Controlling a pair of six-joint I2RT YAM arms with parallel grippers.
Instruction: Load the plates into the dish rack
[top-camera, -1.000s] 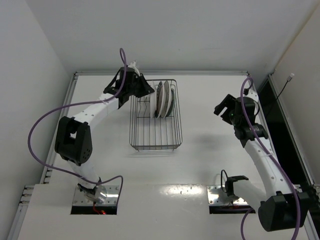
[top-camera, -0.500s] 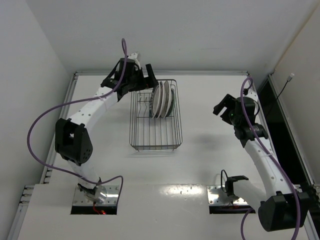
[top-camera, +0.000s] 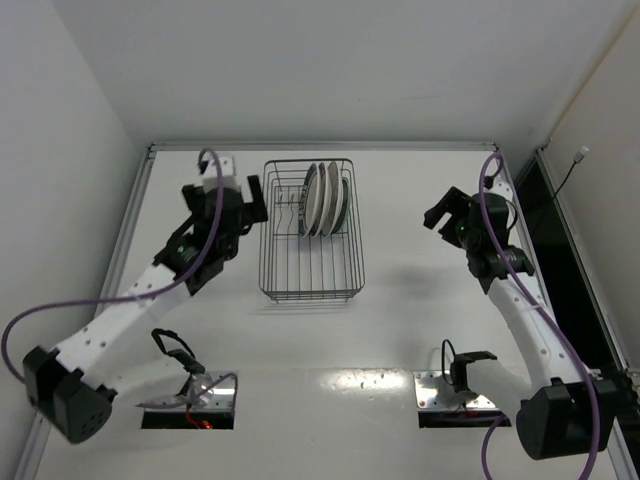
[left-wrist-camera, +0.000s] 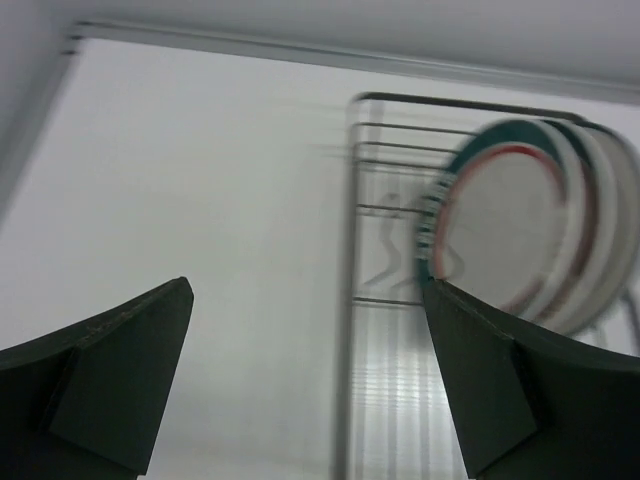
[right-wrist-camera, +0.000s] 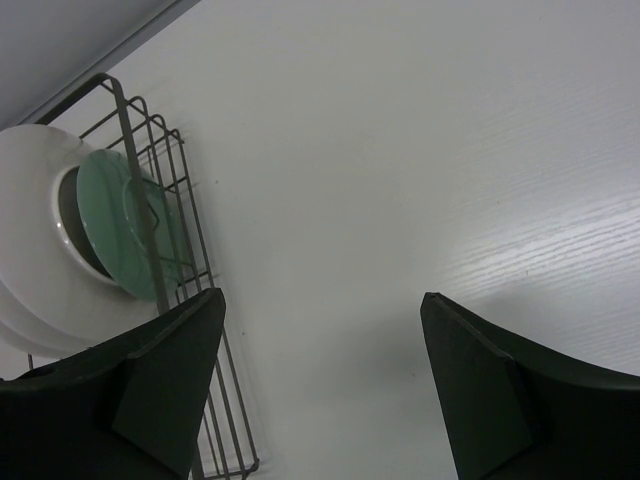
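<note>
The left end effector (left-wrist-camera: 305, 288), spread and empty, has drawn back beside the dish rack (top-camera: 262, 262) holding the plates (top-camera: 325, 198).

The left arm (top-camera: 120, 320) is folded low, with the elbow pushed out at the near left and the forearm stretched diagonally forward and to the right. The left gripper (top-camera: 256, 198) is carried at its far end with the jaws spread wide, and nothing is gripped; in the wrist view its dark fingers (left-wrist-camera: 110, 370) are seen well apart. The right arm (top-camera: 528, 320) is raised from its base and leaned to the left. The right gripper (top-camera: 441, 214) is likewise spread wide and empty.
</note>
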